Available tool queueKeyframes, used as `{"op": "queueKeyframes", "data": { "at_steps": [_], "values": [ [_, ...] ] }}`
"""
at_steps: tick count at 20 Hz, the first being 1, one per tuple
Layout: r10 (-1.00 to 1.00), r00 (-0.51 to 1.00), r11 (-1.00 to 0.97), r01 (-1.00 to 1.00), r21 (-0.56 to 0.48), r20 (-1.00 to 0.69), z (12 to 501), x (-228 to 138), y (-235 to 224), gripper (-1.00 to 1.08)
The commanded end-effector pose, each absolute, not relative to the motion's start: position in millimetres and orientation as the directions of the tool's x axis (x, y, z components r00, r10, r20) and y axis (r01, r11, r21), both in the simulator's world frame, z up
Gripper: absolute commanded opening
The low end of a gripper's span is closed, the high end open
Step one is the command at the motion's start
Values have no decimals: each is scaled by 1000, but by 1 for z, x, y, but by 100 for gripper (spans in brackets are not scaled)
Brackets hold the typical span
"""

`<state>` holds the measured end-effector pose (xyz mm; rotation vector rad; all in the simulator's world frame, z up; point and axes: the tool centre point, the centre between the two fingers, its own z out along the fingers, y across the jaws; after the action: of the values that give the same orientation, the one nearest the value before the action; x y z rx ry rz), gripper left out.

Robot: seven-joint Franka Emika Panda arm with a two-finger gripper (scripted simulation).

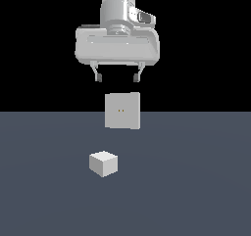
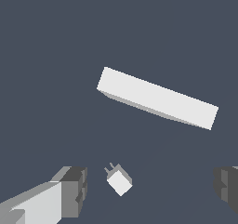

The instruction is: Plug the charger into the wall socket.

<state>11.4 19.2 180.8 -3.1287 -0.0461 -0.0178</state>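
Observation:
The charger (image 1: 103, 163) is a small white cube resting on the dark grey floor in front of the wall socket. The wall socket (image 1: 122, 110) is an upright pale-grey square plate with two tiny orange dots at its centre. My gripper (image 1: 118, 77) hangs high above both, open and empty, fingers pointing down. In the wrist view the charger (image 2: 120, 181) shows two short prongs on one side and lies between the fingers, far below. The socket (image 2: 155, 97) appears there as a long white slab seen from above. Both fingers are at the edges of that view.
The dark grey floor (image 1: 196, 191) stretches flat all around the two objects. A black background lies behind the socket. Nothing else shows.

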Motion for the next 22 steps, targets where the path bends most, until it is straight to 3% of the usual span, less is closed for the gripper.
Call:
{"op": "queueKeyframes", "data": {
  "at_steps": [1,11,22],
  "values": [
    [29,1000,-999,30,-12,12,181,11,19,100],
    [102,994,-995,102,-16,29,170,1,24,100],
    [320,943,-946,323,-20,85,135,-31,35,100]
  ]
}}
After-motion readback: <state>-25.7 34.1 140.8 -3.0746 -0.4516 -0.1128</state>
